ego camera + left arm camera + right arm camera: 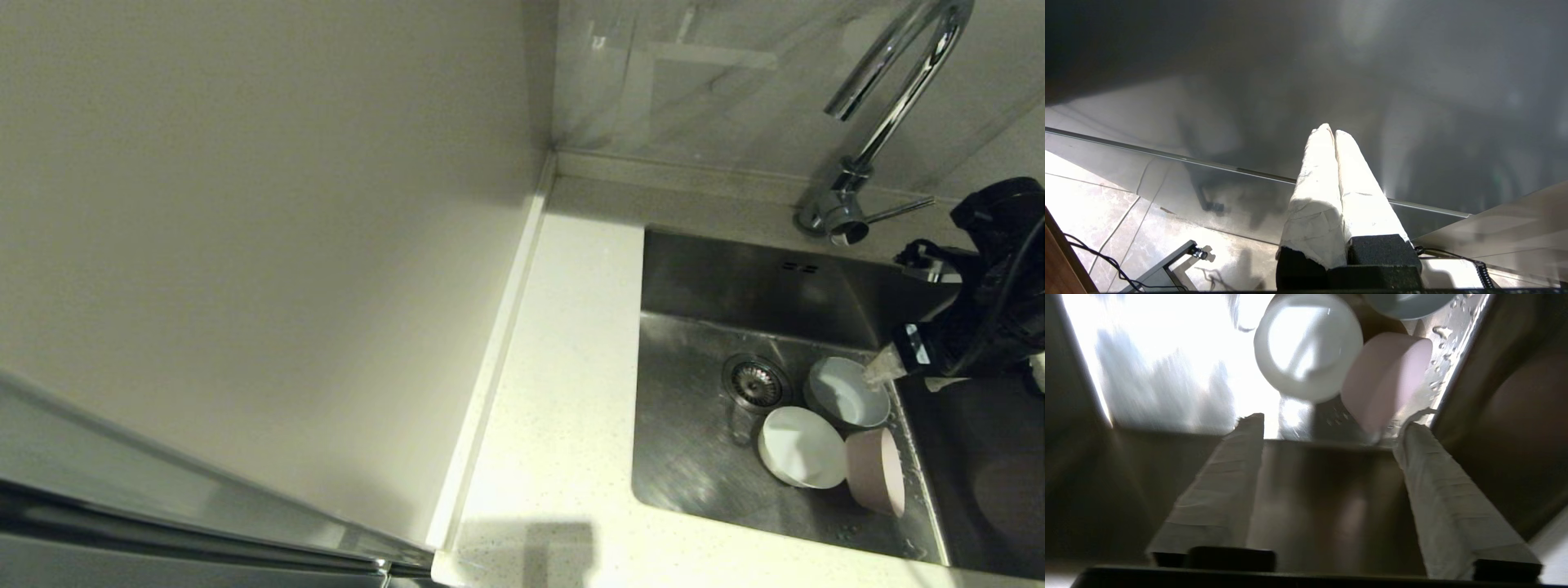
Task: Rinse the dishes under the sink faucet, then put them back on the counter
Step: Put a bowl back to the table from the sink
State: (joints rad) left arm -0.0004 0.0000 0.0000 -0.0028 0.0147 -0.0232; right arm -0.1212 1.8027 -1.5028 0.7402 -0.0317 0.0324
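Three bowls lie in the steel sink (694,457), close to its right wall. One white bowl (849,394) sits furthest back, a second white bowl (802,447) is in front of it, and the pale pink bowl (876,471) lies on its side. My right gripper (902,371) hangs over the sink's right side, one fingertip by the far bowl's rim. In the right wrist view the right gripper (1331,420) is open and empty, with the white bowl (1308,347) and pink bowl (1384,379) beyond it. The chrome faucet (890,98) arches behind. My left gripper (1333,130) is shut, parked out of the head view.
The white counter (563,392) runs left of the sink, bounded by a low raised edge and a plain wall. The drain strainer (755,382) lies left of the bowls. The faucet's lever (898,211) points right. A second basin (996,490) adjoins on the right.
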